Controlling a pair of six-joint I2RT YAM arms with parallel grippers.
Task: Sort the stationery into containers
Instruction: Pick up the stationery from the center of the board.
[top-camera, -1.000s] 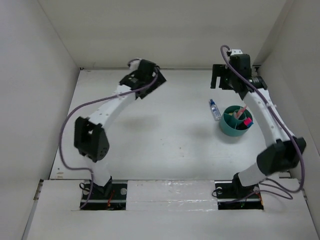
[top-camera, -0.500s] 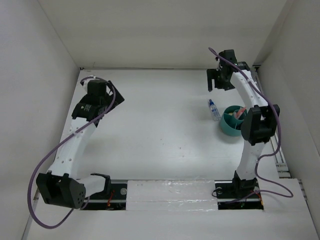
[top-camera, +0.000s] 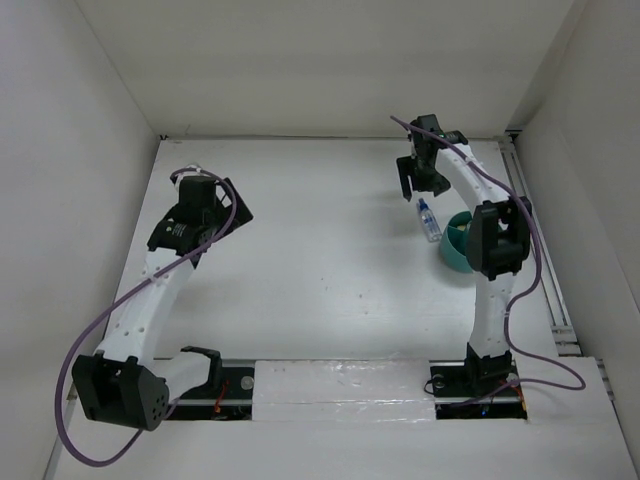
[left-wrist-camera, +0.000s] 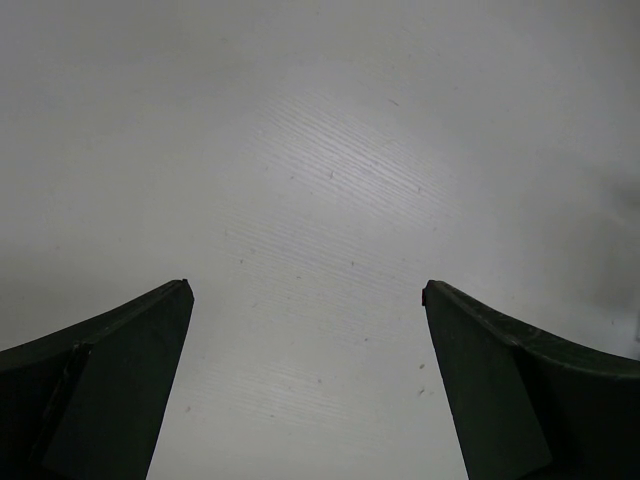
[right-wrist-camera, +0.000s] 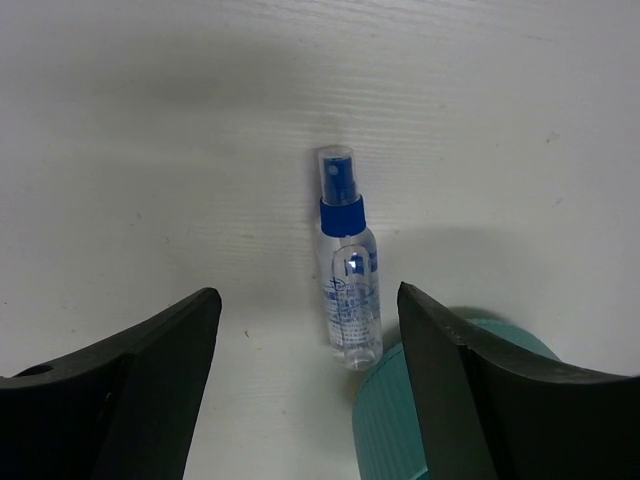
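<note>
A clear bottle with a blue cap (top-camera: 428, 218) lies on the white table, its base touching the teal-green cup (top-camera: 455, 246). In the right wrist view the bottle (right-wrist-camera: 347, 275) lies lengthwise, cap pointing away, with the cup's ribbed wall (right-wrist-camera: 400, 425) at its base. My right gripper (top-camera: 417, 186) hovers open and empty over the bottle's cap end; in its own view (right-wrist-camera: 308, 292) the bottle lies between the spread fingers and beyond their tips. My left gripper (top-camera: 222, 212) is open and empty over bare table at the far left, as its wrist view (left-wrist-camera: 305, 290) shows. The cup's contents are hidden by the right arm.
White walls enclose the table on the left, back and right. The right arm's forearm (top-camera: 495, 240) crosses over the cup. The left arm (top-camera: 150, 290) stretches along the left side. The arm bases sit on a strip at the near edge (top-camera: 340, 385).
The left arm has swung from the back centre to the far left side. The right gripper has moved left and nearer, from beyond the cup to above the bottle's cap end.
</note>
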